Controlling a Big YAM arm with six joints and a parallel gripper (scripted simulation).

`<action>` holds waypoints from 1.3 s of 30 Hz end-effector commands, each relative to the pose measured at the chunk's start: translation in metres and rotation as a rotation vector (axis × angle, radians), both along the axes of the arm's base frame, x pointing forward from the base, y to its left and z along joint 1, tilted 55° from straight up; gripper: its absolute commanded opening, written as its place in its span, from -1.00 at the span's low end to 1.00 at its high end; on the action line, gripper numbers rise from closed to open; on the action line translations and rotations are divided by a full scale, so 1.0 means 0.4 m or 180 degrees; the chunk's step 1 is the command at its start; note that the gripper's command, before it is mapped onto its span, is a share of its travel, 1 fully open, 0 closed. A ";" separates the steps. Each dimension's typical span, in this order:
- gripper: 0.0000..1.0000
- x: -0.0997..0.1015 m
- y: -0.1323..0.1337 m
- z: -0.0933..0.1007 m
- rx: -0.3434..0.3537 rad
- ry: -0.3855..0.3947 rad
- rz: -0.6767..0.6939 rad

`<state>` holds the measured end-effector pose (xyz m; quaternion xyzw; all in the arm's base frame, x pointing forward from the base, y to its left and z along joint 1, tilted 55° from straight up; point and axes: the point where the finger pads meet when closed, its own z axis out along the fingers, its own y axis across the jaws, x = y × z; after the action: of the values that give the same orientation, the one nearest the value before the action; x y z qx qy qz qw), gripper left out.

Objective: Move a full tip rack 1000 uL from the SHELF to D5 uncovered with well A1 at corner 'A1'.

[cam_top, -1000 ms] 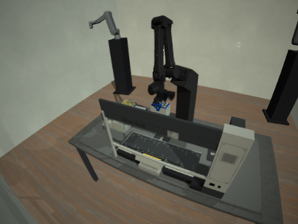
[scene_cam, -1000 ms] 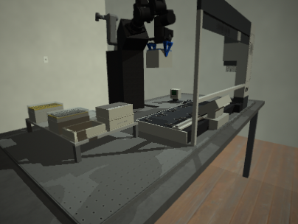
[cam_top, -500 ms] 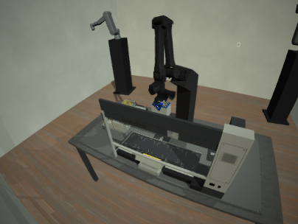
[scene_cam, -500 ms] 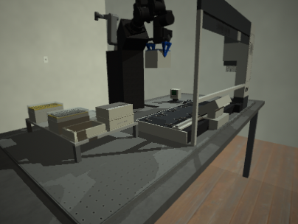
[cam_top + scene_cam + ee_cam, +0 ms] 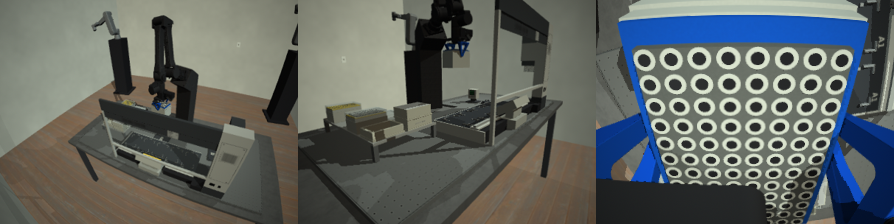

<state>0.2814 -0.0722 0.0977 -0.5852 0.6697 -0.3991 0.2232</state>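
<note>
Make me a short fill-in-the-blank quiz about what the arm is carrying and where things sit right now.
1. The gripper is shut on a tip ____, held in the air.
2. The gripper's fingers are coloured ____.
3. In the wrist view, the held item's top shows rows of round ____.
4. In the exterior view, the shelf with the other labware stands to the ____ of the held item.

Missing words: rack; blue; holes; left

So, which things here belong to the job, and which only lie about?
Job: blue pincer; uncovered beige tip rack it grips, held aloft; grey labware shelf; black deck.
Lying about: stacked beige sealed blocks; yellow-topped rack; second grey arm on black pedestal.
</note>
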 end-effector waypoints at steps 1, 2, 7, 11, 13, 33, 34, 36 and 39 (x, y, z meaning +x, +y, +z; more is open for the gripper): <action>-1.00 0.008 -0.006 0.022 0.0274 -0.0170 -0.0224; -1.00 0.008 -0.006 0.022 0.0323 -0.0188 -0.0261; -1.00 0.008 -0.006 0.022 0.0470 -0.0242 -0.0370; -1.00 0.008 -0.006 0.022 0.0667 -0.0313 -0.0516; -1.00 0.008 -0.006 0.023 0.0765 -0.0349 -0.0589; -1.00 0.008 -0.007 0.024 0.1526 -0.0625 -0.1157; -1.00 0.009 -0.006 0.024 0.1575 -0.0641 -0.1188; -1.00 0.009 -0.006 0.024 0.1673 -0.0676 -0.1261; -1.00 0.009 -0.006 0.024 0.1722 -0.0694 -0.1298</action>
<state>0.2814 -0.0722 0.0977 -0.3434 0.8203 -0.3081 0.3379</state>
